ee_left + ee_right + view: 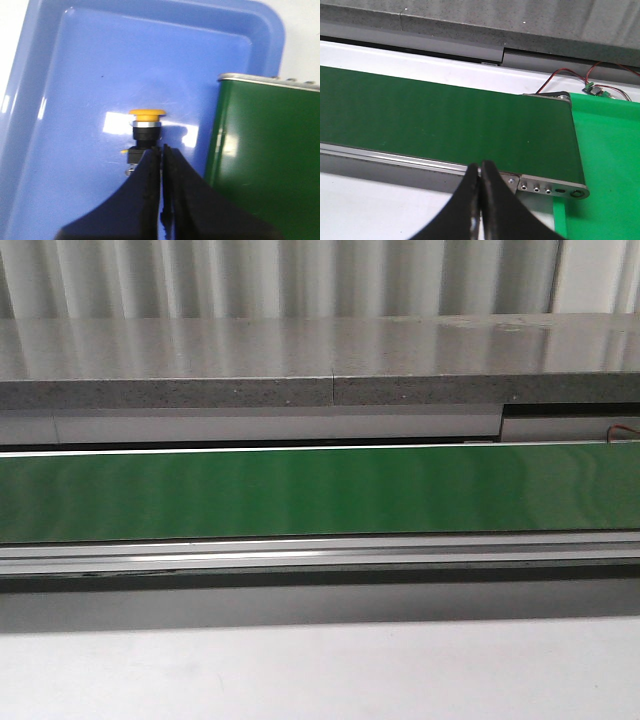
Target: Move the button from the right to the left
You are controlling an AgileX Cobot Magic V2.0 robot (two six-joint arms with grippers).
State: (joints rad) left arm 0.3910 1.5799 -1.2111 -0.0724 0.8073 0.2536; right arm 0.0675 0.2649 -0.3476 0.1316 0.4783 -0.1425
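The button (pixel 145 132) is lying on its side on the floor of a blue tray (pixel 75 75), its yellow cap pointing away from the left gripper (pixel 161 155) and its dark body reaching back toward the fingertips. The left gripper's black fingers (pixel 145 185) are pressing together with only a thin slit between them, and their tips are sitting just at the button's rear end; whether they are touching it is hard to tell. Beside the fingers, the end of a green belt (pixel 265 150) is overlapping the tray's edge. The right gripper (pixel 481 167) is hanging with its fingers (pixel 497 200) closed on nothing, tips just over the belt's metal side rail (pixel 395 159). A bright green sheet (pixel 605 165) is lying past the belt's end, with thin wires (pixel 570 75) beyond. The front view is showing only the belt and a grey ledge (pixel 320 360).
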